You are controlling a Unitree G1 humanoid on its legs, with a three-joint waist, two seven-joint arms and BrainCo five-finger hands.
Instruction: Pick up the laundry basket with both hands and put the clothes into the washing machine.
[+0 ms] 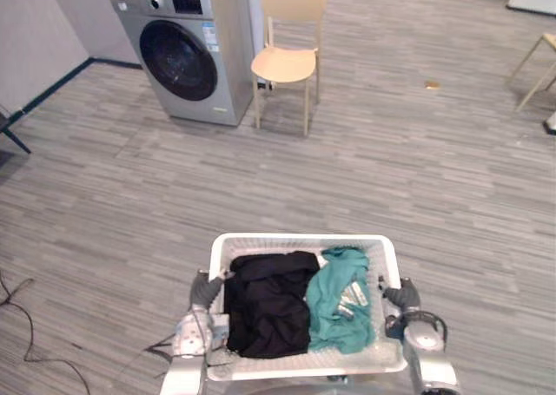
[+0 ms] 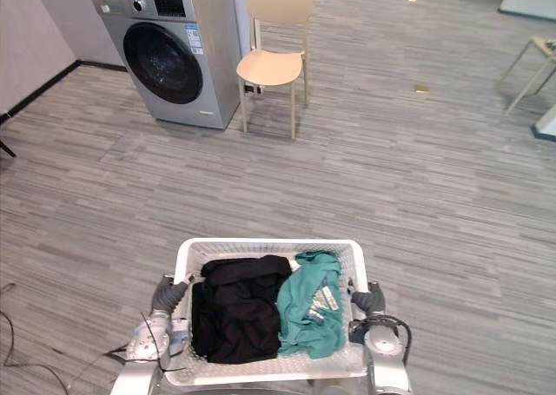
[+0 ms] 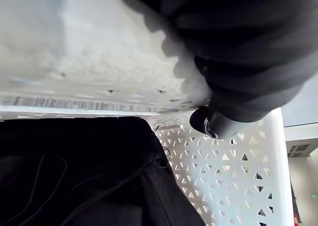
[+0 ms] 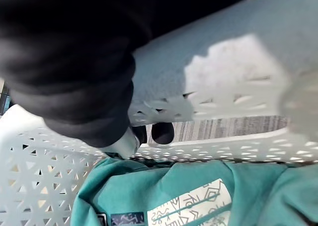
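A white lattice laundry basket is held low in front of me, off the floor. Inside lie a black garment on the left and a teal garment with a printed patch on the right. My left hand grips the basket's left rim, and its dark-tipped finger hooks over the edge. On the opposite rim my right hand holds on, with fingertips curled over it. The grey washing machine stands at the far left, its round door closed.
A beige chair stands right beside the washing machine. Another chair's legs show at the far right, and a dark furniture leg at the left edge. A small brown scrap lies on the wood-look floor between them.
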